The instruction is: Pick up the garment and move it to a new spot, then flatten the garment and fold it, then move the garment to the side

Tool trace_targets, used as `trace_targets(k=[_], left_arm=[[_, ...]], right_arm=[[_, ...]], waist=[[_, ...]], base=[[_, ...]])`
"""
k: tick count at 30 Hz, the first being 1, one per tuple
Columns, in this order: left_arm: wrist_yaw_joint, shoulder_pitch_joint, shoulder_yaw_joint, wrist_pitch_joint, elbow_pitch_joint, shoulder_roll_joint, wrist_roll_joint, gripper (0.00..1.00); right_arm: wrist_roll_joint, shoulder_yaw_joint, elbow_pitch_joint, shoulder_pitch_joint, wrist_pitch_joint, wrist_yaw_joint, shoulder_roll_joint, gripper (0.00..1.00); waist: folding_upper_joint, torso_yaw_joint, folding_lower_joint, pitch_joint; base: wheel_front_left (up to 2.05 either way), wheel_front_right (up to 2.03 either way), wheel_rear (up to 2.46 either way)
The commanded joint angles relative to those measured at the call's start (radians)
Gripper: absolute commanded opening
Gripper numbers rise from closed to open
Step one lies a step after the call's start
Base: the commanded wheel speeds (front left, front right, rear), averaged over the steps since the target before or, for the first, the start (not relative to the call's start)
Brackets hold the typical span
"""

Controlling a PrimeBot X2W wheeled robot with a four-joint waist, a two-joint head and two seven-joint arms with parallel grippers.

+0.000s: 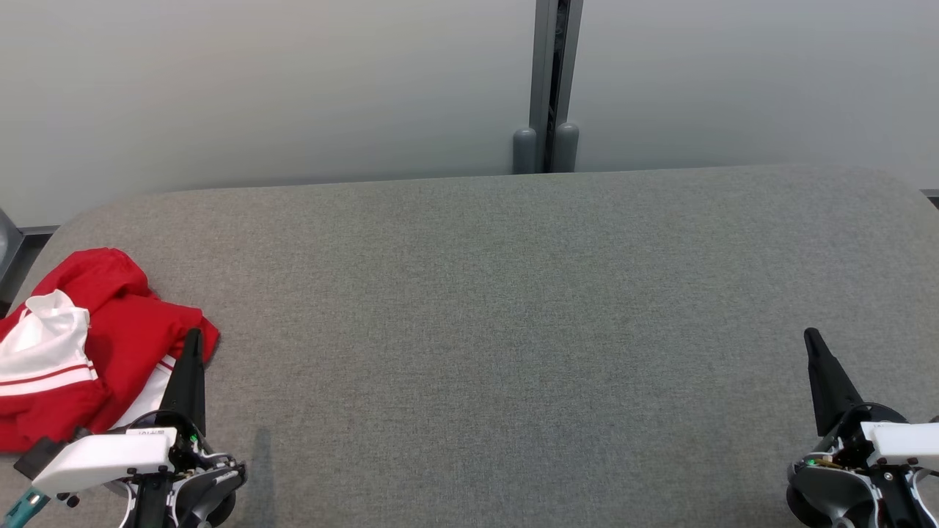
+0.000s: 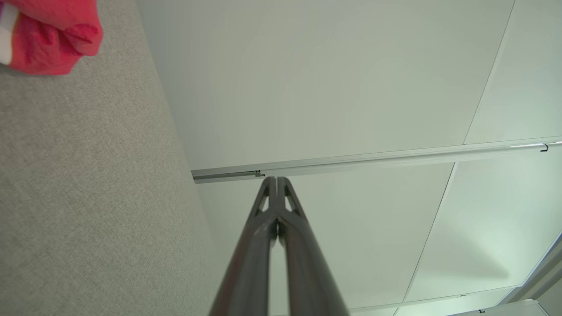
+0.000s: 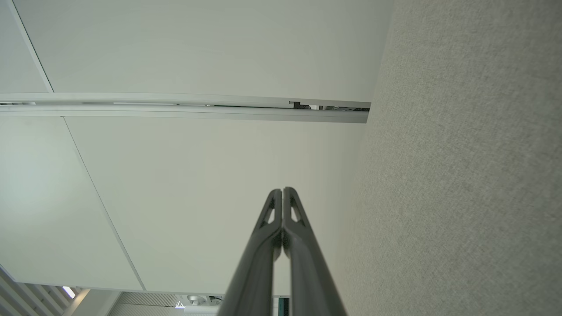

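Note:
A crumpled red garment (image 1: 110, 330) with white panels and red stripes lies at the left edge of the grey table (image 1: 513, 330). My left gripper (image 1: 193, 336) is at the lower left, shut and holding nothing, its tips over the garment's right edge in the head view. In the left wrist view the left gripper (image 2: 276, 179) points past the table edge, and a red fold of the garment (image 2: 52, 35) sits at the top left corner. My right gripper (image 1: 811, 336) is at the lower right, shut with nothing in it; the right wrist view shows its closed fingertips (image 3: 282, 190).
A pale wall (image 1: 293, 88) runs behind the table, with a grey vertical post (image 1: 546, 88) and two rounded caps at its foot. The table's back corners are rounded. Grey felt stretches wide between the two grippers.

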Motion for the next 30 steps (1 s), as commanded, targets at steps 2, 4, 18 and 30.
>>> trace_targets(k=[2,4,18,30], left_arm=[[-0.004,0.006,0.003,0.003,-0.003,0.006,-0.001,0.00],[-0.004,0.006,0.003,0.003,-0.003,0.006,-0.001,0.00],[-0.004,0.006,0.003,0.003,-0.003,0.006,-0.001,0.00],[-0.004,0.006,0.003,0.003,-0.003,0.006,-0.001,0.00]], right_arm=[[0.002,-0.001,-0.003,0.009,0.003,0.002,-0.009,0.00],[0.002,-0.001,-0.003,0.009,0.003,0.002,-0.009,0.00],[0.002,-0.001,-0.003,0.009,0.003,0.002,-0.009,0.00],[0.002,-0.001,-0.003,0.009,0.003,0.002,-0.009,0.00]], waist=[[0.0000,0.000,0.0000,0.000],[0.0000,0.000,0.0000,0.000],[0.0000,0.000,0.0000,0.000],[0.0000,0.000,0.0000,0.000]], base=[[0.00,0.00,0.00],[0.00,0.00,0.00],[0.00,0.00,0.00],[0.00,0.00,0.00]])
